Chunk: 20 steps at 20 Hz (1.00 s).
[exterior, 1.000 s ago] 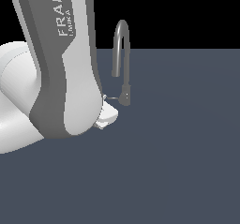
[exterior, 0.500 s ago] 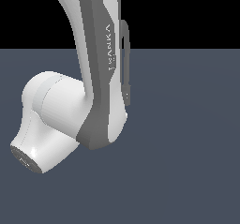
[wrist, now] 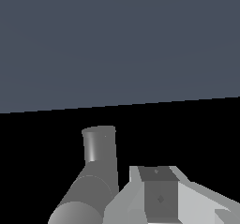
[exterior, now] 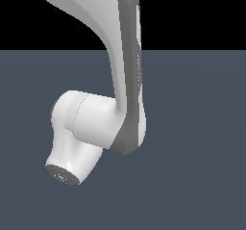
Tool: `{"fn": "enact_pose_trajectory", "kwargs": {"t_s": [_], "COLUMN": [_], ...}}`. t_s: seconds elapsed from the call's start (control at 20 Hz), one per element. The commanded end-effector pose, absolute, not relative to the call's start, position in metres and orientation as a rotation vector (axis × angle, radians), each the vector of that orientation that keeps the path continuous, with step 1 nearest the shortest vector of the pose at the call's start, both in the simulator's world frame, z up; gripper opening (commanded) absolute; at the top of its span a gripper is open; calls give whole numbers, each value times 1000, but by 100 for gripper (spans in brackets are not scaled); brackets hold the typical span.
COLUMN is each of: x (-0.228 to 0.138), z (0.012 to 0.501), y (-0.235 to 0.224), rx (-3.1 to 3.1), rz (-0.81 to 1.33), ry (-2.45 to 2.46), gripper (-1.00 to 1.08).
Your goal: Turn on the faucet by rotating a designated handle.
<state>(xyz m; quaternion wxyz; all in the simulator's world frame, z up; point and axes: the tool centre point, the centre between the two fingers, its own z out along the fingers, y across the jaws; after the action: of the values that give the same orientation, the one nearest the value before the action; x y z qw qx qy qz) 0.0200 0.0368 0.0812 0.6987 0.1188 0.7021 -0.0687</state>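
The faucet (wrist: 96, 171) shows only in my wrist view, as a thick grey tube rising to a narrower, open-topped cylinder, close beside my own gripper (wrist: 161, 197), whose pale grey body fills the corner next to it. I cannot tell whether the two touch. The handle I am meant to turn is not visible in either view: I see no thin lever jutting out from the tube. In the exterior view my arm (exterior: 127, 80) stands right in front of the camera and covers the spot where the faucet should be, so only the dark floor (exterior: 202, 152) shows around it. My fingertips show at the bottom of the wrist view, but I cannot tell whether my jaws are apart or together, or whether anything sits between them. I judge the turning not yet surely begun, since nothing here shows me on the lever. The danger from here is working blind: if I sweep sideways now, I could press on the spout or the base instead of the lever and turn nothing. I could also slide past the lever's tip if I come in too high. With my body so near the tube, a careless twist of the wrist could knock my casing against it.
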Motion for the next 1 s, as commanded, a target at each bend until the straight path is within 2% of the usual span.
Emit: {"fn": "enact_pose_trajectory", "kwargs": {"t_s": [0.0, 0.95], "x": [24, 32], "z": [77, 78], "y": [34, 32], "rx": [224, 157], "rz": [-155, -160], "ry": [1565, 1565], "gripper": [-100, -100]}}
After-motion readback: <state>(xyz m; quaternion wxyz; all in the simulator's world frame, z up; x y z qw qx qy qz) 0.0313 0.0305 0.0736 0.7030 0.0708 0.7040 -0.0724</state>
